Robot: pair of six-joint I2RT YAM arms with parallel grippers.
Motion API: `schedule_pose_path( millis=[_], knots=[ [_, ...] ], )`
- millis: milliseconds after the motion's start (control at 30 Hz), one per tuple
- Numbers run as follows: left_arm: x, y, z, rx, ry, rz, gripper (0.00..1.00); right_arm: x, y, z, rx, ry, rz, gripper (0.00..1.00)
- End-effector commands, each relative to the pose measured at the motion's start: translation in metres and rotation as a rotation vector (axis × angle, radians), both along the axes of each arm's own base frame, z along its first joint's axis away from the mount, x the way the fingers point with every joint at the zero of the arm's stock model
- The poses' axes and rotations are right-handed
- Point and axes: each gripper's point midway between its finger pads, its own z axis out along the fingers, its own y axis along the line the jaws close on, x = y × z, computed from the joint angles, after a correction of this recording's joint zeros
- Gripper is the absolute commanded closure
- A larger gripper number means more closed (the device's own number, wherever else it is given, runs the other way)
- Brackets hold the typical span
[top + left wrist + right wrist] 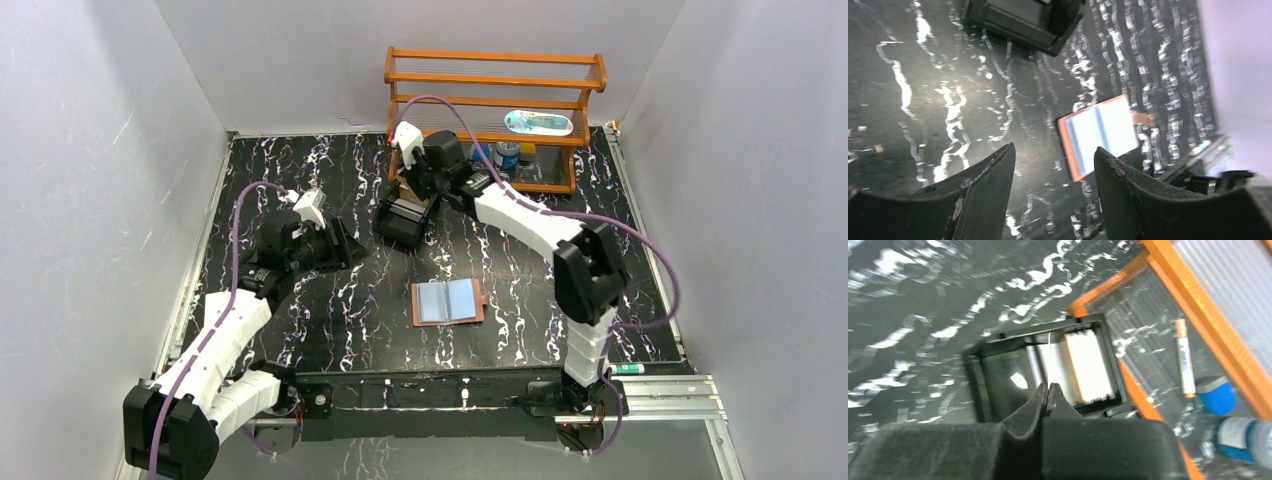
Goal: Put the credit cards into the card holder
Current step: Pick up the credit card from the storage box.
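Observation:
The tan card holder (448,302) lies open and flat on the table's middle, pale blue pockets facing up. It also shows in the left wrist view (1098,132), ahead of my open, empty left gripper (1054,155), which hovers left of it (340,245). My right gripper (1048,387) hangs over the black tray (978,385), its jaws pressed on a thin credit card (1049,347) seen edge-on. A stack of white and yellowish cards (1088,365) stands in the tray. In the top view the right gripper (408,195) is above the tray (395,225).
An orange wooden rack (495,110) stands at the back right, right behind the tray, with a blue-capped bottle (1243,437), a blue cap (1215,395) and a marker (1184,360) on its lower shelf. White walls close in both sides.

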Motion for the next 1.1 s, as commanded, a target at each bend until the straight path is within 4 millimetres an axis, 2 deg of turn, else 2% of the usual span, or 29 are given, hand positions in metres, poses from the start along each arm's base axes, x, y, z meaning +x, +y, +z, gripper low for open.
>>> schedule_pose_path(
  millis=[0,133,233,333,400,500,667,833,967,1067],
  knots=[
    [-0.005,-0.029,0.038,-0.275,0.031,-0.006,0.42,-0.061,0.012,0.077,0.391,0.126,0.065,1.0],
    [-0.008,-0.049,0.07,-0.496,0.017,-0.054,0.42,-0.112,0.005,0.107,0.685,0.263,0.086,1.0],
    [-0.007,-0.053,0.092,-0.598,-0.021,-0.056,0.43,-0.144,-0.008,0.128,0.887,0.332,0.106,1.0],
    [-0.005,-0.054,0.111,-0.665,-0.071,-0.06,0.43,-0.169,-0.02,0.146,1.071,0.403,0.127,1.0],
    [-0.005,-0.056,0.123,-0.712,-0.097,-0.077,0.43,-0.178,-0.026,0.147,1.126,0.441,0.128,1.0],
    [-0.005,-0.06,0.137,-0.761,-0.128,-0.122,0.42,-0.188,-0.029,0.151,1.17,0.504,0.132,1.0],
    [-0.006,-0.068,0.134,-0.752,-0.109,-0.188,0.42,-0.197,-0.031,0.156,1.217,0.553,0.157,1.0],
    [-0.007,-0.073,0.137,-0.768,-0.117,-0.207,0.51,-0.197,-0.031,0.151,1.228,0.581,0.147,1.0],
    [-0.006,-0.076,0.135,-0.765,-0.112,-0.212,0.53,-0.198,-0.028,0.143,1.214,0.62,0.139,1.0],
    [-0.007,-0.08,0.131,-0.765,-0.098,-0.223,0.61,-0.2,-0.027,0.14,1.212,0.634,0.138,1.0]
  ],
)
